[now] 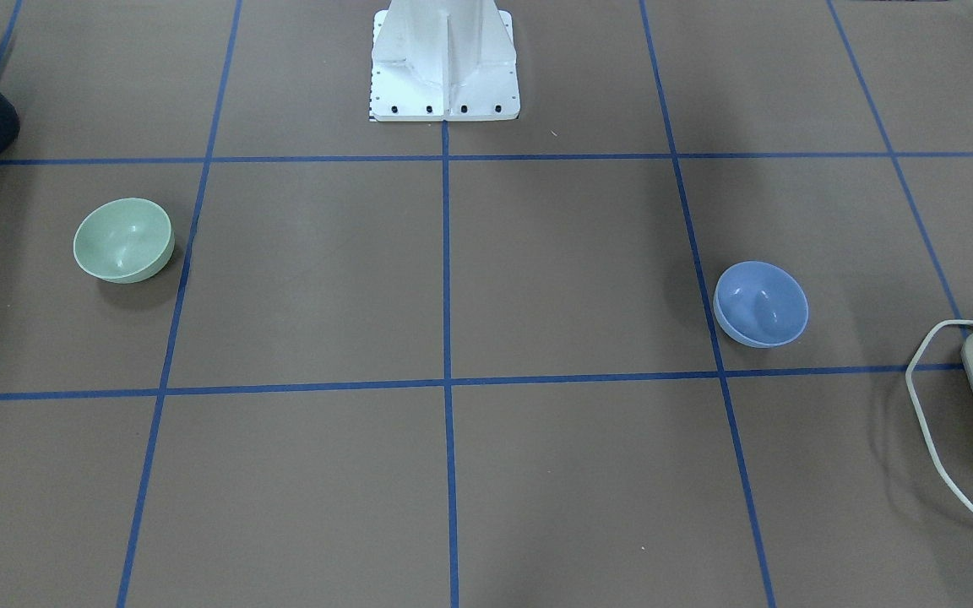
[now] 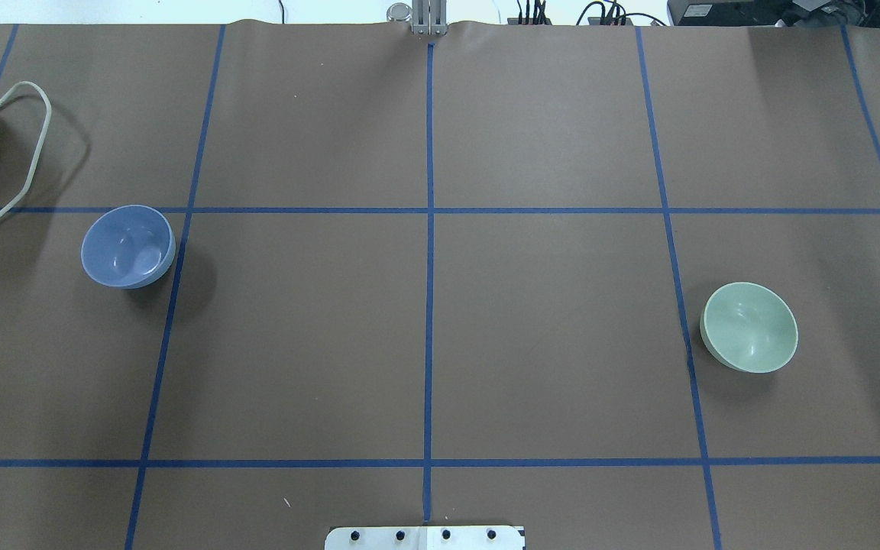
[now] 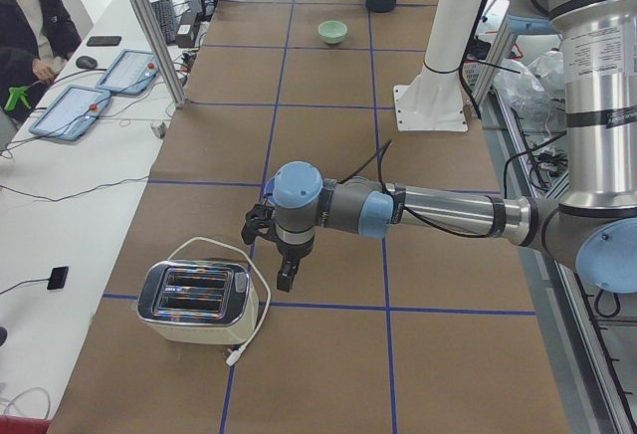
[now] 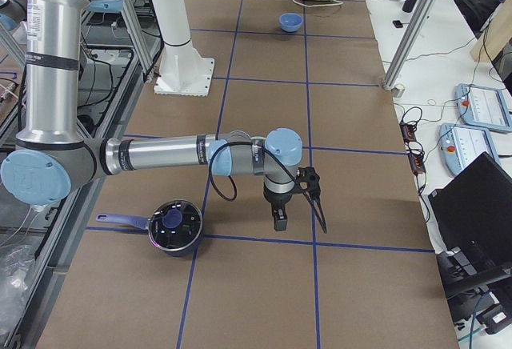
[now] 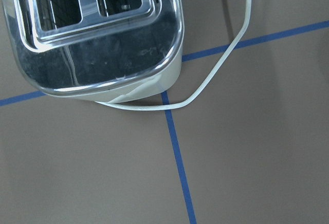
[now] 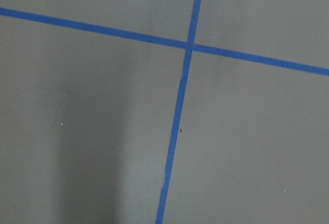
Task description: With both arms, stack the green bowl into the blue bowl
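Observation:
The green bowl (image 1: 123, 240) stands upright and empty on the brown table, on the robot's right side (image 2: 750, 327), and shows far off in the exterior left view (image 3: 332, 31). The blue bowl (image 1: 761, 303) stands upright and empty on the robot's left side (image 2: 127, 246) (image 4: 290, 22). The bowls are far apart. The left gripper (image 3: 286, 277) hangs over the table beside the toaster; I cannot tell if it is open or shut. The right gripper (image 4: 280, 219) hangs over bare table near the pot; I cannot tell its state. Neither gripper shows in the front-facing or overhead view.
A toaster (image 3: 196, 302) with a white cord (image 5: 226, 59) stands at the table's left end, beyond the blue bowl. A dark lidded pot (image 4: 174, 226) stands at the right end. The white pedestal (image 1: 444, 59) stands at the robot's side. A person (image 3: 30, 16) sits at a side desk.

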